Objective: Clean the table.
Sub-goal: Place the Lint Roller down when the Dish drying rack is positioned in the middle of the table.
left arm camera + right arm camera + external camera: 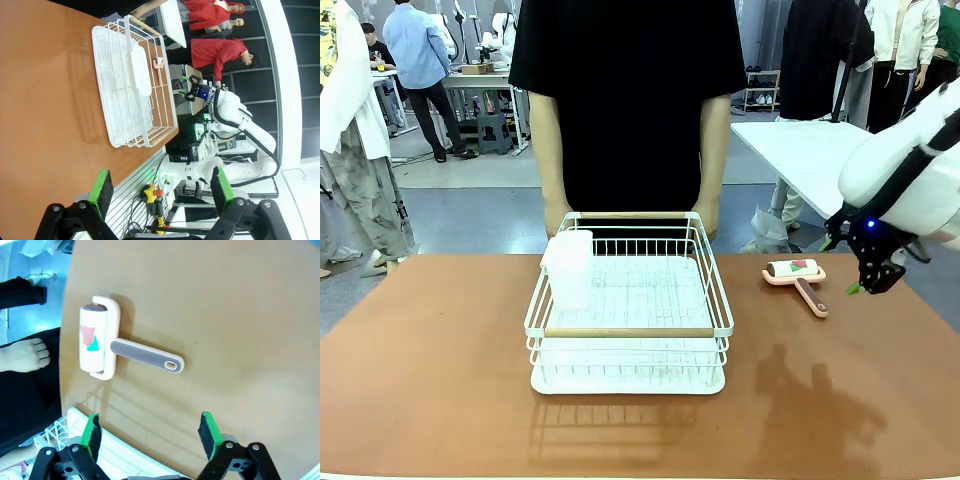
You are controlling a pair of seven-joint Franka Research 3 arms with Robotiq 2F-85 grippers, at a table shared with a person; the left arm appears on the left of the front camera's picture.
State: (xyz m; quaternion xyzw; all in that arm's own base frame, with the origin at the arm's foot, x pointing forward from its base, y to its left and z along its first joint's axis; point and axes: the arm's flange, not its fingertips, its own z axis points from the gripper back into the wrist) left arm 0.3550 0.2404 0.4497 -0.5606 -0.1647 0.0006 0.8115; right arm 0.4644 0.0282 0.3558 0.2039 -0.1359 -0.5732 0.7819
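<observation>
I judge I'm on the approach: my right gripper [150, 432], jaws wide and empty, hangs over the table [440, 380] near the roller [122, 350], needing descent onto its grey handle [145, 356]; the left gripper [160, 192] also gapes.

The table [430, 400] is wide, with a smooth, matte reddish-brown top (terracotta in tone) and a rounded near edge. It spans nearly the whole front view. Faint shadows and soft reflections lie across its surface.
</observation>
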